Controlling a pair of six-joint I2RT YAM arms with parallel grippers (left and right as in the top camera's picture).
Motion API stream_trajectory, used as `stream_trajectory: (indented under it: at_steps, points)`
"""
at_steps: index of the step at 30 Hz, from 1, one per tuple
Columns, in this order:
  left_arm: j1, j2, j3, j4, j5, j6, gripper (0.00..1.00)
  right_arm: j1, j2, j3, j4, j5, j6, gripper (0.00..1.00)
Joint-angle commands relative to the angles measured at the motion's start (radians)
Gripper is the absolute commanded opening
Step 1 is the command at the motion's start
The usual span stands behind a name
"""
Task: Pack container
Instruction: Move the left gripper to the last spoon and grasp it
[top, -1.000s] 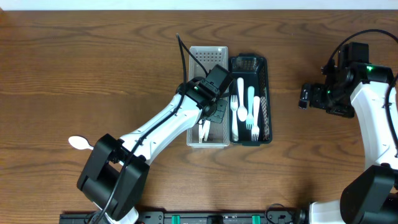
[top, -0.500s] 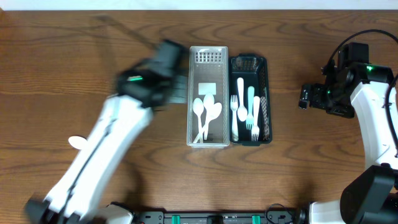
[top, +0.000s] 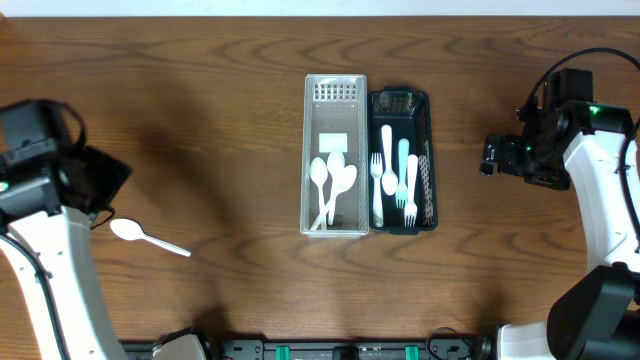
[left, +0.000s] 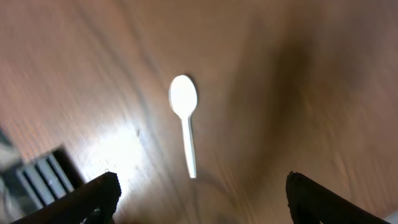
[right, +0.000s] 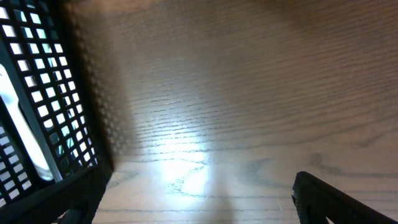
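Left hand: your left hand (top: 98, 180) hangs over the left end of the bench (top: 230, 100). Its fingers are spread wide with nothing between them, and its wrist view is blurred.
Right hand: your right hand (top: 497, 155) hovers to the right of the dark basket (top: 427, 160), fingers fully apart and holding nothing.
Loose spoon: one white spoon (top: 148, 238) lies flat on the bare wood just beside the left hand, well apart from both containers.
Clear container: one clear container (top: 335, 88) sits mid-bench and holds three packed spoons (top: 319, 175), handles crossing, and one pale square (top: 333, 142).
Dark basket: there is one, touching the clear container's right side. It holds three white pieces (top: 386, 165) and one pale blue-green one laid lengthwise. At least two are forks, and you cannot tell what the others are.
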Motion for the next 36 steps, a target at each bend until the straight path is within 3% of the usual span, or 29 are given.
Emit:
stream_trajectory:
  at_steps: [1,8,18,36]
  points:
    - [0.079,0.044,-0.113,0.053,0.084,-0.024,0.88,0.004,-0.003,-0.002,-0.001,-0.010,-0.003,0.99]
    - [0.120,0.130,-0.349,0.262,0.124,-0.016,0.88,0.004,-0.003,-0.002,-0.002,-0.010,-0.003,0.99]
    - [0.120,0.274,-0.488,0.463,0.124,0.029,0.88,0.004,-0.003,-0.002,-0.005,-0.010,-0.003,0.99]
    - [0.119,0.453,-0.498,0.559,0.124,0.052,0.87,0.004,-0.003,-0.002,-0.008,-0.010,-0.003,0.99]
